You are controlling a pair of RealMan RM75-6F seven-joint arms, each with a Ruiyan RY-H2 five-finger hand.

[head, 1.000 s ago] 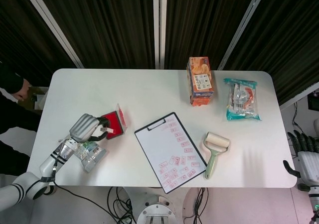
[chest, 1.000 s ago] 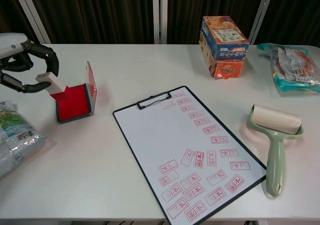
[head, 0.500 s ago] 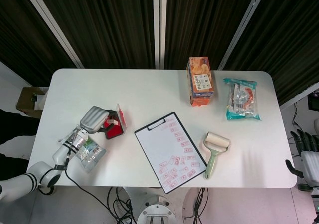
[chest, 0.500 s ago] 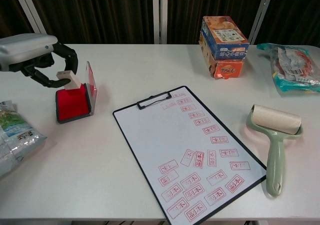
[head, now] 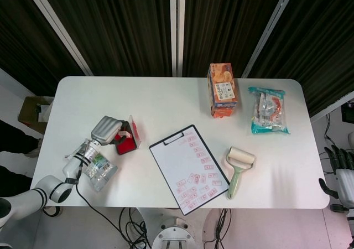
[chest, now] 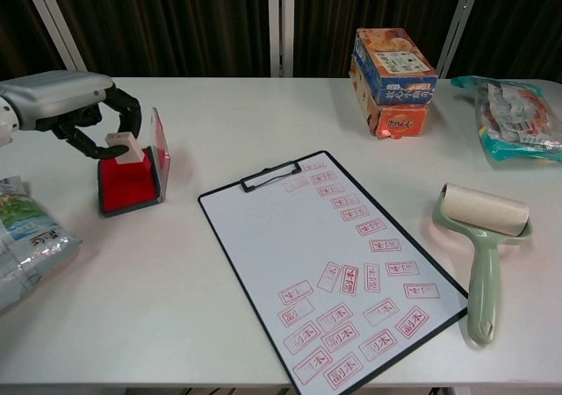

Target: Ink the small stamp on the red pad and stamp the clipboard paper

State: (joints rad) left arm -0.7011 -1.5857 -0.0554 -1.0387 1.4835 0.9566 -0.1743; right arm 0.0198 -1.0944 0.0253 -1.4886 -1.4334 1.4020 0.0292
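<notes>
- small stamp (chest: 120,146): white block, left side of the chest view, sitting face-down on the red pad (chest: 128,181). Looks light and rigid, smooth plastic sides, so probably a bit slippery. Best hold is a pinch across the upper body, leaving the inked face clear.
- left hand (chest: 77,108): fingers curled around the stamp top, thumb and fingertips pinching it from opposite sides. Grip looks shallow; a tilt could smear the ink.
- red pad: open case, clear lid (chest: 160,145) standing upright on its right edge. Light case, likely to slide if the stamp is pressed off-centre. Press straight down.
- clipboard paper (chest: 329,260): centre of the frame, lying at an angle, clip (chest: 270,175) at its upper left. Many red imprints down the right and bottom; the left half is blank, the obvious target.
- right hand (head: 342,177): lower right edge of the head view, off the table, holding nothing, fingers apart.
- Rest: snack bag (chest: 25,237) lower left, lint roller (chest: 484,240) right of clipboard, cracker box (chest: 392,68) and a packet (chest: 514,118) upper right.
</notes>
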